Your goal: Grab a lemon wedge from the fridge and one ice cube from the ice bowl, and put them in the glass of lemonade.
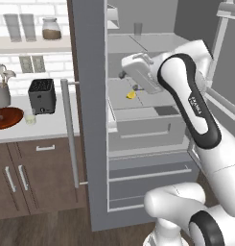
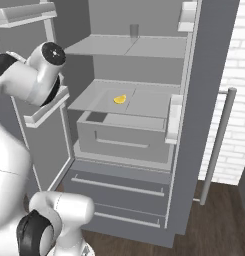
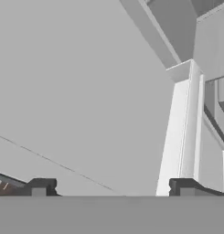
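- The fridge has both doors swung open, taking up the middle of the left base view, and the grey shelves and drawers inside are all on show.
- The lemon wedge sits on the middle shelf, roughly center frame in the left base view; in the right base view it's the little yellow bit a bit above center, lying on the shelf over the inner drawer.
- The gripper has its fingers spread wide apart with nothing between them; the two dark tips poke up at the bottom of the hand view, facing plain grey fridge wall and a white door edge.
- In the left base view the hand is up inside the fridge just above the wedge, not touching it.
- Far left of the left base view, on the counter: the ice bowl, reddish-brown, with the glass of lemonade right beside it and a black toaster behind.
- Can't make out any ice cube at this size.
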